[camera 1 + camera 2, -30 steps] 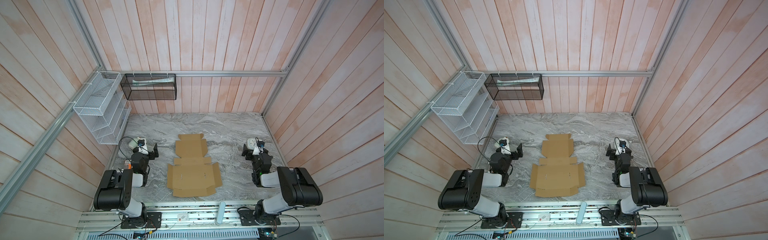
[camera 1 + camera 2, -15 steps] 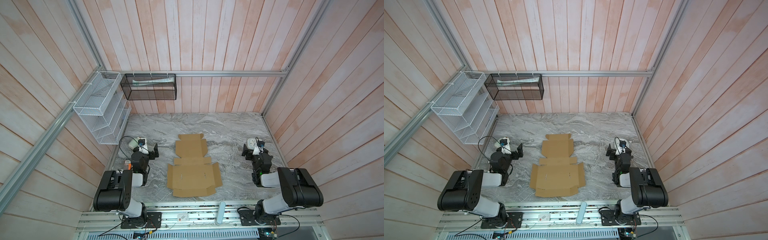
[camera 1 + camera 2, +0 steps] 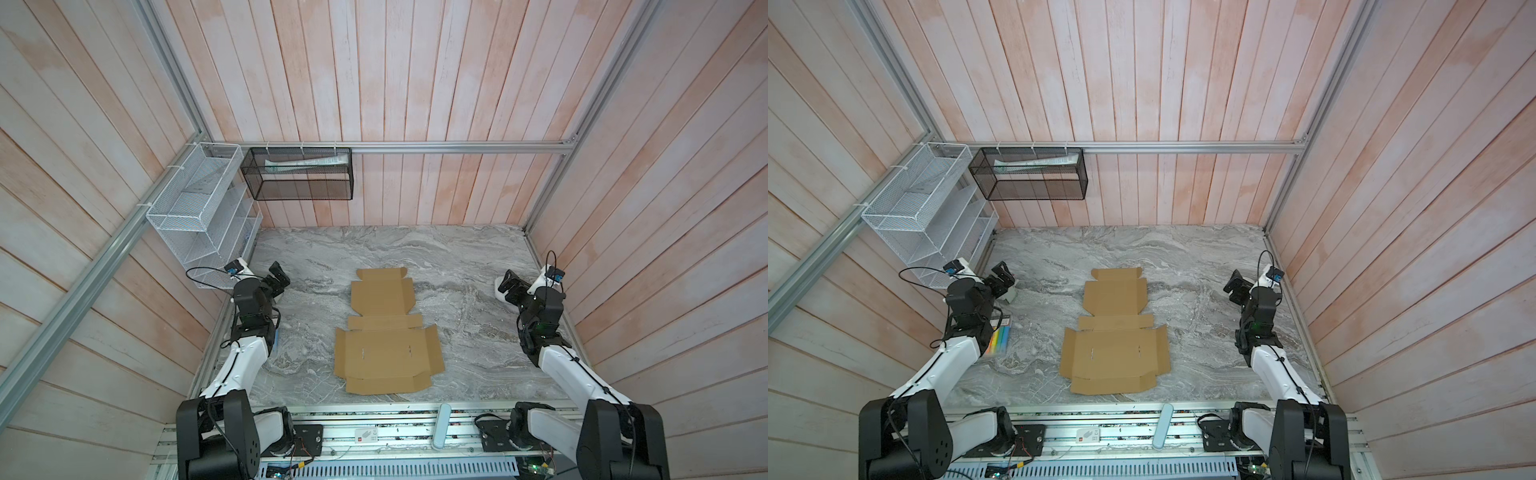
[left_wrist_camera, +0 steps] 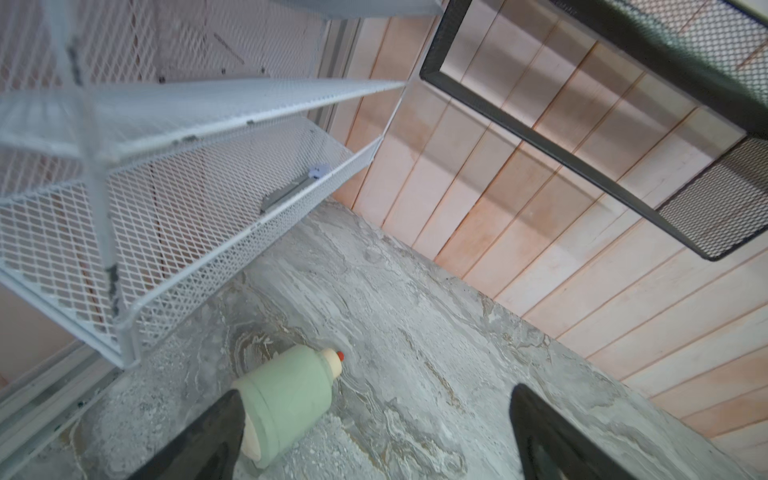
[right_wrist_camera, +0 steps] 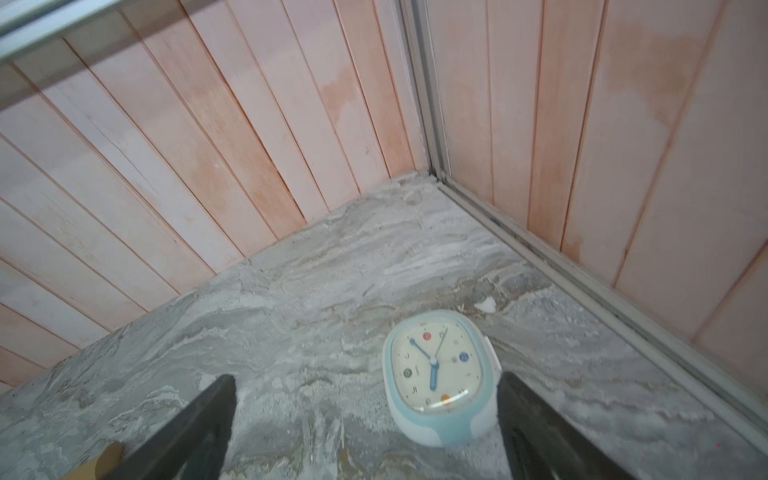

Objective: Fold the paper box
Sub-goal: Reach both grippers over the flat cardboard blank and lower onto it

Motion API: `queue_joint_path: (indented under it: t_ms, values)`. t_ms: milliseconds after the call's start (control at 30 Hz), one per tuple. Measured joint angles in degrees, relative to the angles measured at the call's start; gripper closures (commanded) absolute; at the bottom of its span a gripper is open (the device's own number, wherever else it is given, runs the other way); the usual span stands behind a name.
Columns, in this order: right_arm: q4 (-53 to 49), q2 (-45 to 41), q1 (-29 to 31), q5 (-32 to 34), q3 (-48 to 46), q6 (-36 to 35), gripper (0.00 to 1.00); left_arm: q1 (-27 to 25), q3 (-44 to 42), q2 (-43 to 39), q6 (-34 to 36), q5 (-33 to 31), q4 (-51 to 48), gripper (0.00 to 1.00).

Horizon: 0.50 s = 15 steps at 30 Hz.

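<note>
Cardboard, plain brown and unprinted, is lying flat in the lower middle of both top views: the paper box (image 3: 384, 332) (image 3: 1115, 332) is sitting unfolded on the table (image 3: 457, 257). Its wide panel, with two short slits and angled side flaps, is lying nearer the bottom edge of the frame. A narrower panel with small tabs is stretching toward the back wall. The table is showing a grey, marble-like pattern with pale streaks. The walls around it are showing pinkish-white wooden planks framed by aluminium rails.

The left gripper (image 3: 277, 276) (image 3: 1003, 276) (image 4: 374, 399) is hovering at the left edge of the table with its dark fingers spread wide and holding nothing. The right gripper (image 3: 509, 286) (image 3: 1235, 289) (image 5: 368, 382) is doing the same at the right edge, also spread wide and holding nothing. Both are staying well apart from the paper box.

A white wire-mesh rack (image 3: 195, 208) with stepped tiers is hanging on the wall at the left of the frame. In the left wrist view its lowest tier is holding a flat grey strip (image 4: 291, 193). A black mesh basket (image 3: 299, 174) is hanging on the back wall beside it, with a white printed packet (image 3: 307, 161) lying inside.

In the left wrist view a pale green bottle (image 4: 291, 399) with a cream cap and a red tip is lying on its side by one finger; I cannot tell whether they are touching. In the right wrist view a rounded clock (image 5: 440, 378) with a blue-and-white rim is lying face up on the table.
</note>
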Motion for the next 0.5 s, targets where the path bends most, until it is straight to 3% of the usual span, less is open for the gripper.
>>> queue_joint_path:
  t_ms: [133,300,433,500]
  values:
    - [-10.9,-0.6,4.4,-1.7,3.3,3.8,0.02,-0.7,4.2,0.2,-1.1,5.3,-9.3,0.00]
    - [-21.4,-2.1,18.2,0.9,5.1,6.6,0.02,-3.8,7.7,-0.2,-1.0,8.4,-18.4,0.00]
    - [-26.4,-1.7,25.9,3.2,7.4,8.5,0.02,-7.6,9.1,-0.6,-0.8,9.4,-23.9,0.00]
    - [-28.5,-0.7,29.8,4.8,9.1,9.8,0.07,-9.6,10.6,-0.3,-0.6,9.6,-27.1,0.00]
